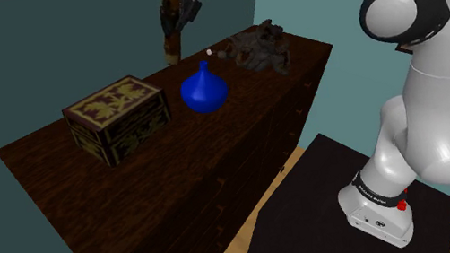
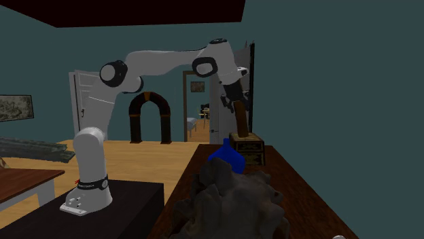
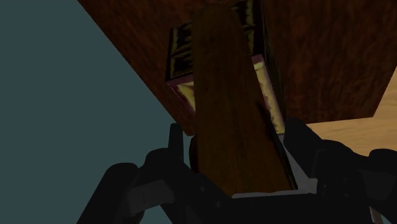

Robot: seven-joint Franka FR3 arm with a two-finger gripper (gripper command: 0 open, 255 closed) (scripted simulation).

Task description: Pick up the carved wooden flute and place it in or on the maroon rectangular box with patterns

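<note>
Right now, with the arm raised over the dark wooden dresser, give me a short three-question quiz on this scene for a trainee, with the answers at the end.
1. True or false: the black two-finger gripper is shut on the long brown wooden flute.
2. In the shoulder view, what stands between the dark rectangular box with gold patterns and the dark craggy figure? A) a blue bulbous vase B) a red mug C) a white plate
3. Is the flute resting on the box yet?
Key: 1 true. 2 A. 3 No, it hangs in the air above the dark wooden dresser, clear of the box.
</note>
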